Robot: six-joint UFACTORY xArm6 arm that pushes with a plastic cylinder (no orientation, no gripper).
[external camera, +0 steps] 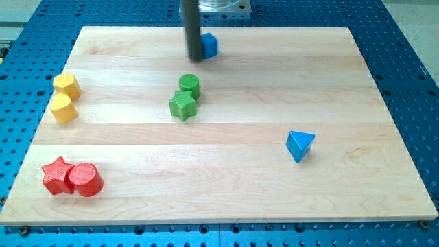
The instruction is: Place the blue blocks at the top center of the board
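- Blue blocks were the concern: two of them showed on the board (226, 206), and they lay well apart from each other.
- One blue block (209, 45), roughly cube-like though partly hidden, sat near the view's top edge, close to the middle of the board's width. I judged this one to be already at the top center, or very nearly so.
- My tip (195, 59) stood touching or just beside that block's left side as the view showed it; the rod covered the block's left edge, so real contact could not be confirmed.
- No jaws existed on this rig, only the plain dark rod, so nothing was spread, pressed together or pinching.
- The other one, a blue triangular block (300, 145), lay toward the view's right and below the board's middle, far from the top center. This half of the task looked not yet done.
- By my judgement, about half the job was complete: the triangular block needed pushing up and leftward to join its partner.
- The green cylinder (189, 85) and green star (183, 105) sat touching near the middle, left of a direct path from the triangle to the top center, so they seemed unlikely to interfere.
- Two yellow blocks (66, 97) at the view's left and the red star (57, 175) with the red cylinder (86, 180) at lower left stood clear of the work.
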